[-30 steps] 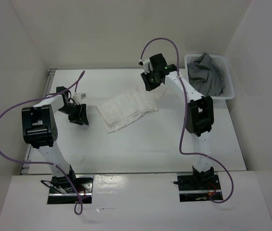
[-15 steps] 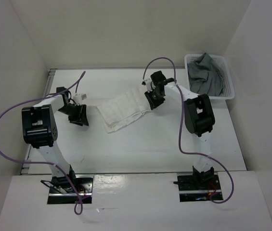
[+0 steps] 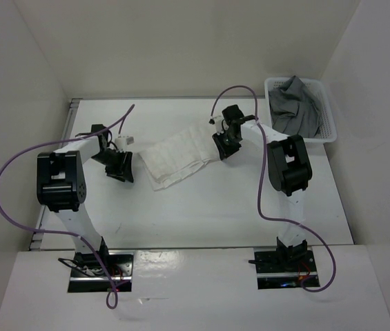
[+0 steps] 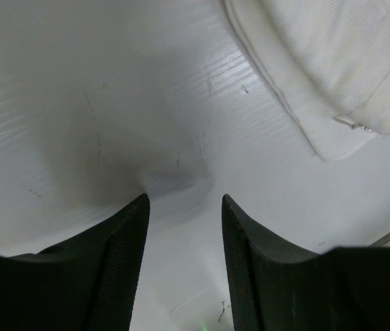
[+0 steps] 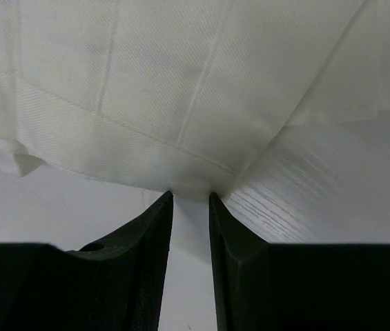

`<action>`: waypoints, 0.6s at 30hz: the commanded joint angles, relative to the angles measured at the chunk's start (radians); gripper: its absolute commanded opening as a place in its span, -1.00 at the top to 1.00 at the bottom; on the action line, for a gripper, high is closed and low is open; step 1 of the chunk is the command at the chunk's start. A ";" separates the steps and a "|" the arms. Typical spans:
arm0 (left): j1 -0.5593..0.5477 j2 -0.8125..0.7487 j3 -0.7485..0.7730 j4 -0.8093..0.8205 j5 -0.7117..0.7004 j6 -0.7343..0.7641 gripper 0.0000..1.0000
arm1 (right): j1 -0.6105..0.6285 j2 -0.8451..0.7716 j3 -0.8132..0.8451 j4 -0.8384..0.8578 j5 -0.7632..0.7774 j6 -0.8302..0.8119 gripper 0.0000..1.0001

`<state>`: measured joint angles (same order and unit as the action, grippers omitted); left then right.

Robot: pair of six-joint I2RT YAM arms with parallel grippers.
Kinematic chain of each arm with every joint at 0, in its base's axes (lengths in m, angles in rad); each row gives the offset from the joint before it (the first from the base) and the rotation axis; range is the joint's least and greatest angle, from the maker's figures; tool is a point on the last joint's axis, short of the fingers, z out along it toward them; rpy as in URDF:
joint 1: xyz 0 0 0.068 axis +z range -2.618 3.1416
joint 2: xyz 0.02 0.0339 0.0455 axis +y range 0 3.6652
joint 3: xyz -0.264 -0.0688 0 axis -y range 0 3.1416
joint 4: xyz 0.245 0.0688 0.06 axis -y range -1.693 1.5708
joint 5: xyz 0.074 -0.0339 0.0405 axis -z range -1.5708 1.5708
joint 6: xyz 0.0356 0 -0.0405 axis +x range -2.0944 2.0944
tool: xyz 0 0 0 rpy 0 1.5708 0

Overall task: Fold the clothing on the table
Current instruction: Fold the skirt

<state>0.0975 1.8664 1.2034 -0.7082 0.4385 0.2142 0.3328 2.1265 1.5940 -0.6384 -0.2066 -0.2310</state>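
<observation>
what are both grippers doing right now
left gripper: open, empty, over bare table.
right gripper: jaws narrow, at the skirt edge; grip cannot be told.

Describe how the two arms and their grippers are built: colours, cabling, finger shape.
Both arms have white links with bulky black joint housings and black base mounts. A purple cable loops loosely along each arm. The left gripper and the right gripper have black, tapered fingers with finely ribbed inner faces. No markings are readable.
</observation>
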 commanded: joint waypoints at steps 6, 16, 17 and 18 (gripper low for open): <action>0.007 -0.050 -0.022 -0.010 0.000 0.033 -0.08 | -0.020 -0.089 -0.005 0.043 -0.008 0.022 0.31; 0.007 -0.050 -0.022 -0.010 0.000 0.024 -0.08 | -0.049 -0.113 0.006 0.052 0.024 0.032 0.26; 0.007 -0.050 -0.022 -0.010 0.000 0.024 -0.08 | -0.049 -0.100 -0.005 0.052 0.024 0.032 0.26; 0.007 -0.050 -0.022 -0.010 0.000 0.024 -0.08 | -0.049 -0.100 -0.005 0.052 0.015 0.032 0.26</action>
<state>0.0994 1.8549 1.1885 -0.7078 0.4305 0.2142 0.2909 2.0640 1.5848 -0.6182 -0.1947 -0.2073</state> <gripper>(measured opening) 0.536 0.368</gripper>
